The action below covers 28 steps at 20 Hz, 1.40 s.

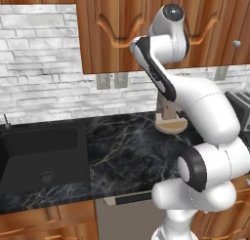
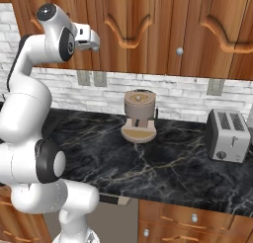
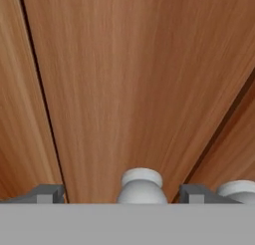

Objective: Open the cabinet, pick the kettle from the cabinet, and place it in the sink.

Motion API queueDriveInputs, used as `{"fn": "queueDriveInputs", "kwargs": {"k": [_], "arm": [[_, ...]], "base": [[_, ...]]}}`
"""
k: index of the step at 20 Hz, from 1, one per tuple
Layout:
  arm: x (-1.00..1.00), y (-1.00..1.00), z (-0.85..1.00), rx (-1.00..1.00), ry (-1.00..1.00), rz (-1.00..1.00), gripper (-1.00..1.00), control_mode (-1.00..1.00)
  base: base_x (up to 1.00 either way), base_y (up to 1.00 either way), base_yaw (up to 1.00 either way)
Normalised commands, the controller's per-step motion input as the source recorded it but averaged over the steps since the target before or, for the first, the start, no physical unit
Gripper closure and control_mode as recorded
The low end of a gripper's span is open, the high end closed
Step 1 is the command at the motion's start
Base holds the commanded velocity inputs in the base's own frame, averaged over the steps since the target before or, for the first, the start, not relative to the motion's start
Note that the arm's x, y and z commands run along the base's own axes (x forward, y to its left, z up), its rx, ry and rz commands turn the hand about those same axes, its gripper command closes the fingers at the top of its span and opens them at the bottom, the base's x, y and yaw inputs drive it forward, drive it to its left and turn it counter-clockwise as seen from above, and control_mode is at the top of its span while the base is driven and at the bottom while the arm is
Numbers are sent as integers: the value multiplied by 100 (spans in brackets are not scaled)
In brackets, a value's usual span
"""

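Clearly, the opening step is in hand: the cabinet [image 2: 148,34] is seen with both doors closed, so the kettle, if inside, is hidden. The claw [image 3: 119,193] is held released against the door front, its fingertips [image 3: 47,193] spread to either side of a round silver knob [image 3: 142,185]. Next, the jaws would need to be clenched on that knob and the door drawn outward. The sink [image 1: 41,156] is found at the tabletop's [image 1: 132,146] left end.

Even, bright rendered light; soft shadows, faint sheen on the counter [image 1: 127,146], slightly coarse, no blur
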Motion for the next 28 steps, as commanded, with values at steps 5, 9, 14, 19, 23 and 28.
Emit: {"fn": "queueDriveInputs", "kwargs": {"k": [5,9,14,19,23,28], "arm": [[3,-14,-3,0,3,0,-100,-100],[10,-6,-3,0,2,0,100,-100],[10,-2,-8,1,2,0,100,-100],[6,0,-10,4,0,0,100,-100],[0,3,-16,11,2,-3,100,-100],[0,10,-12,13,0,-7,100,-100]], "base": [[0,0,0],[0,0,0],[0,0,0],[0,0,0],[0,0,0],[0,0,0]]}}
